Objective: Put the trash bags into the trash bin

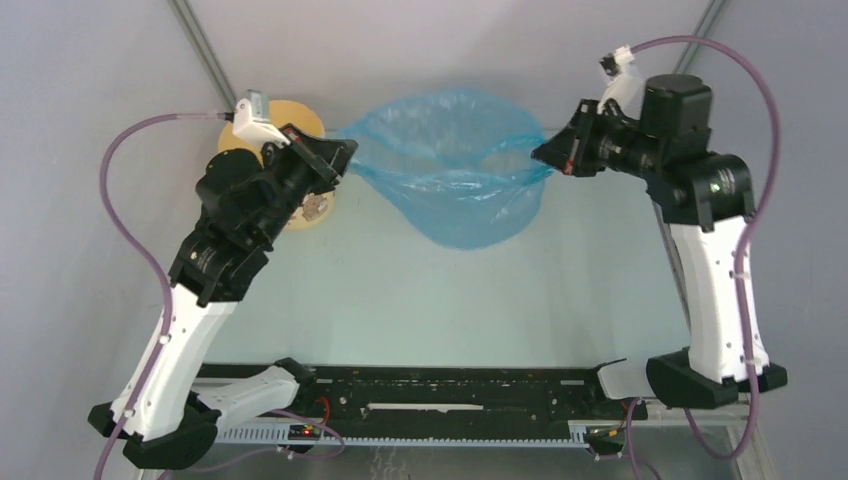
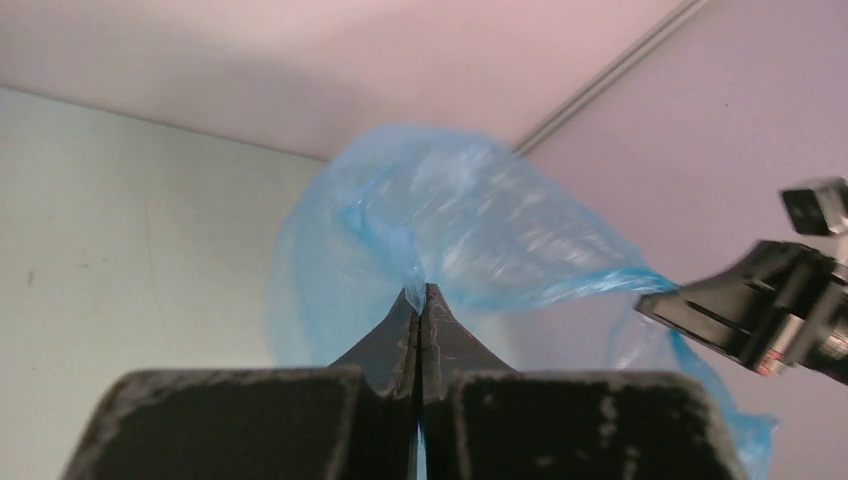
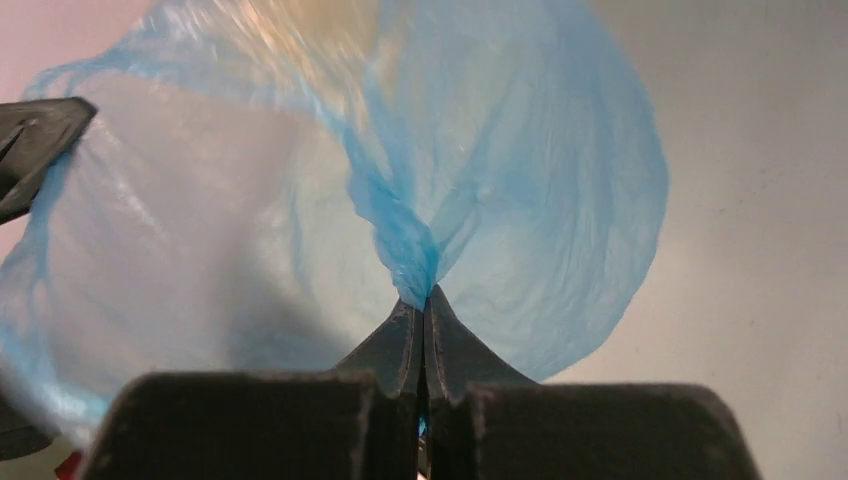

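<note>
A translucent blue trash bag (image 1: 455,175) hangs stretched in the air between both grippers, its mouth pulled open and its body sagging toward the table. My left gripper (image 1: 348,155) is shut on the bag's left edge; the pinch shows in the left wrist view (image 2: 421,290) with the bag (image 2: 470,220) spreading beyond it. My right gripper (image 1: 540,152) is shut on the bag's right edge; the right wrist view (image 3: 424,295) shows the bunched blue film (image 3: 520,170) held between the jaws. The tan-yellow trash bin (image 1: 290,118) stands at the back left, mostly hidden behind my left arm.
The pale green table (image 1: 420,300) lies under the bag. Grey walls with a metal strut (image 1: 205,45) close the back. A black rail (image 1: 450,390) runs along the near edge between the arm bases. The other gripper (image 2: 770,310) shows at right in the left wrist view.
</note>
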You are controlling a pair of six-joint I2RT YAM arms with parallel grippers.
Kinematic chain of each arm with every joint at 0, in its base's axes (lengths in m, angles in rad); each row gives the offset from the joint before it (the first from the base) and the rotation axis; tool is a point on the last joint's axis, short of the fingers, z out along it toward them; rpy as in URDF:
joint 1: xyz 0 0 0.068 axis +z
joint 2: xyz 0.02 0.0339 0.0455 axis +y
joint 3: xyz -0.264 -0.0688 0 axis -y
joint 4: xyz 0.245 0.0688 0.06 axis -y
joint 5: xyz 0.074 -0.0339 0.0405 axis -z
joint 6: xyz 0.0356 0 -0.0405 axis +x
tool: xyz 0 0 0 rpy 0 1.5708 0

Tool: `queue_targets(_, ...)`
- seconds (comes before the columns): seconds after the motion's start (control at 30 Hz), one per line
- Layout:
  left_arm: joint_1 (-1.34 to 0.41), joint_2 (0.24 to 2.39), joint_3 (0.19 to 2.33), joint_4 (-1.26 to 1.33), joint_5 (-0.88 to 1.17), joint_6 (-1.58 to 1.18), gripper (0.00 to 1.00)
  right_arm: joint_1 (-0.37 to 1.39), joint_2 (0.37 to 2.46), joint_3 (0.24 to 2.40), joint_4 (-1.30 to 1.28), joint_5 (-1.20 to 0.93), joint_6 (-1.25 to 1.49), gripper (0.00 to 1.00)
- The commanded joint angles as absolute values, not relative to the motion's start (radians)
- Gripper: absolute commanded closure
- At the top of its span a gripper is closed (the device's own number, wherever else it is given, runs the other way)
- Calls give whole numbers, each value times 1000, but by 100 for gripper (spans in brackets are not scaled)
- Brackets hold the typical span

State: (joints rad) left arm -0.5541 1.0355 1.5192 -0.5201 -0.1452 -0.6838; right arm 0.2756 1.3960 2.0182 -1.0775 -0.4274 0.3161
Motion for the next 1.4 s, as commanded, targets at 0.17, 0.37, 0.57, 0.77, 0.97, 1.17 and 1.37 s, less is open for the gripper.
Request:
queue_targets(0.17,-529,1020,1500,-608,-175,-662,100,222,1305,1827,-1104,-491,343,100)
queue_targets(0.37,-529,958,1462,-598,-175,-672,100,218,1235,1714,-1067,-496,363,100)
queue_targets(0.57,-529,930,1377,-603,-156,-693,100,218,1182,1572,-1022,-520,390,100)
queue_targets(0.77,-526,931,981,-547,-88,-740,100,246,1120,1053,-791,-467,394,100)
queue_targets(0.97,-625,817,823,-571,-28,-805,100,475,1033,915,-875,-378,434,100)
queue_targets(1.17,-635,660,992,-611,-61,-785,100,451,901,1097,-980,-450,494,100)
queue_targets(1.37,-634,819,1301,-660,-111,-711,100,364,965,1352,-1016,-490,474,100)
